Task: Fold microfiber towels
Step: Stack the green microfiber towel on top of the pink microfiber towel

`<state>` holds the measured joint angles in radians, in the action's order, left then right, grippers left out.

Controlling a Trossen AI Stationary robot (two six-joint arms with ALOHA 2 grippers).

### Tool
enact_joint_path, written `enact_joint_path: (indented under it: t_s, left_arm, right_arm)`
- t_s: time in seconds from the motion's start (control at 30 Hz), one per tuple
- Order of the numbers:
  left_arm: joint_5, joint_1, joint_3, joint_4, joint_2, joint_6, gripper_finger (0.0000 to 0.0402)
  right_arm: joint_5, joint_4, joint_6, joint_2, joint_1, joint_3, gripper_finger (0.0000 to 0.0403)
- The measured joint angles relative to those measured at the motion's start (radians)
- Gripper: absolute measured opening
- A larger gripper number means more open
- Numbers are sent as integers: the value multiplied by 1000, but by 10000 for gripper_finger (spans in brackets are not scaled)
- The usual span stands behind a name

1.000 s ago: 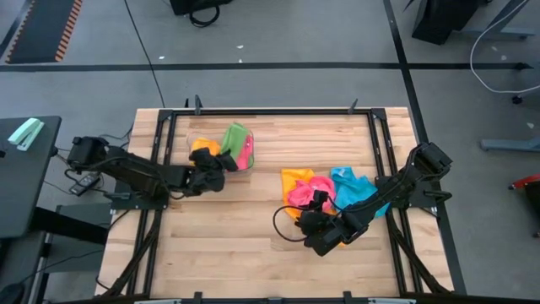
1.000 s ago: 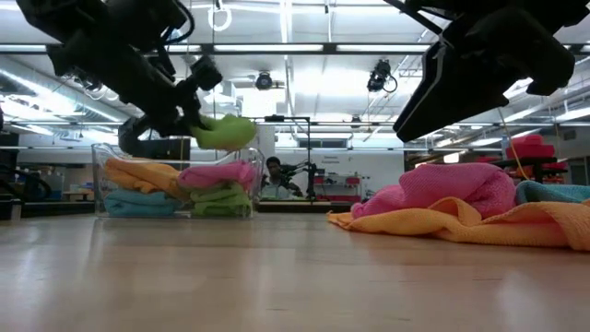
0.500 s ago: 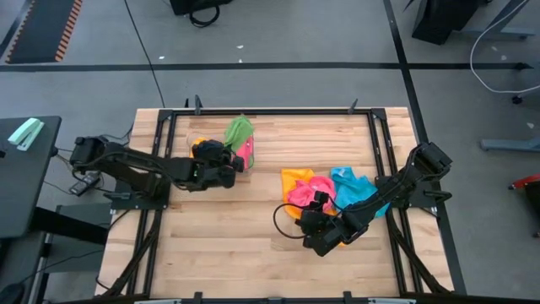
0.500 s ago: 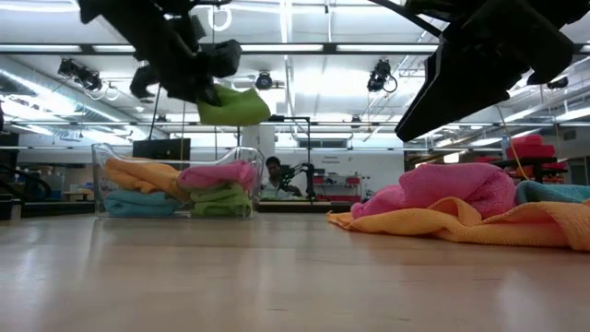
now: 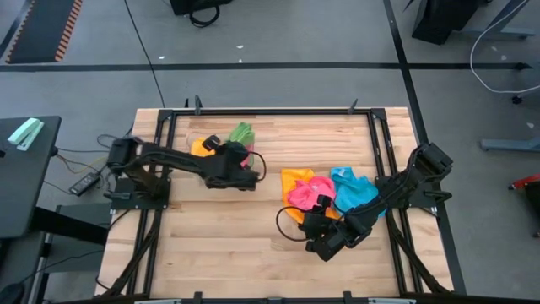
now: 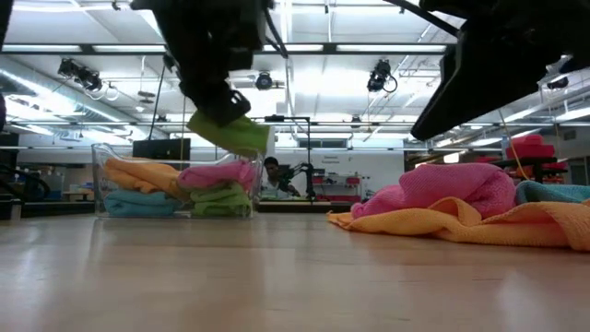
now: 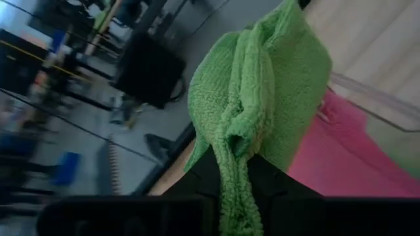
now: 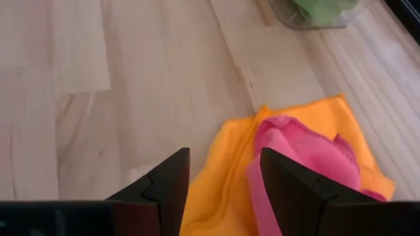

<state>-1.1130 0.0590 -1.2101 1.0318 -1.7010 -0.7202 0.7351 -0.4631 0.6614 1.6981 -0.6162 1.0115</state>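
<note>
Fluffy green cloth towel (image 7: pixel 262 98), clear plastic bin (image 6: pixel 175 189), smooth wooden table (image 5: pixel 219 228)

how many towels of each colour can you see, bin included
green towels: 2 (one lifted, one in the clear bin)
pink towels: 2 (one in the pile, one in the bin)
orange towels: 2 (one in the pile, one in the bin)
blue towels: 2 (one in the pile, one in the bin)
total: 8

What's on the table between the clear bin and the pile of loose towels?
Nothing: in the low view, bare wood runs from the clear bin to the pile of loose towels.
</note>
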Motion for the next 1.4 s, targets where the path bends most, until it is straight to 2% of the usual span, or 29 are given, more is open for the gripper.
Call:
enact_joint_path:
  t_s: [0.23, 0.47, 0.77, 1.07, 1.3, 1.4]
  left_arm:
    - [-25, -12, -144, 241, -120, 36, 37]
    - [-117, -12, -168, 361, -127, 79, 38]
    - [-193, -23, -156, 355, -221, 272, 38]
    - [-185, -74, -155, 443, -257, 355, 38]
    - [-183, -81, -156, 432, -264, 505, 38]
    - [-150, -79, -156, 386, -264, 570, 38]
  right_arm:
    - [0, -21, 48, 0, -9, -1, 196]
    - [0, -19, 54, 0, -9, -1, 196]
    - [0, -16, 69, 0, -9, -1, 196]
    - [0, -16, 68, 0, -9, -1, 196]
    - [0, -16, 68, 0, -9, -1, 196]
    - [-2, -14, 69, 0, -12, -1, 196]
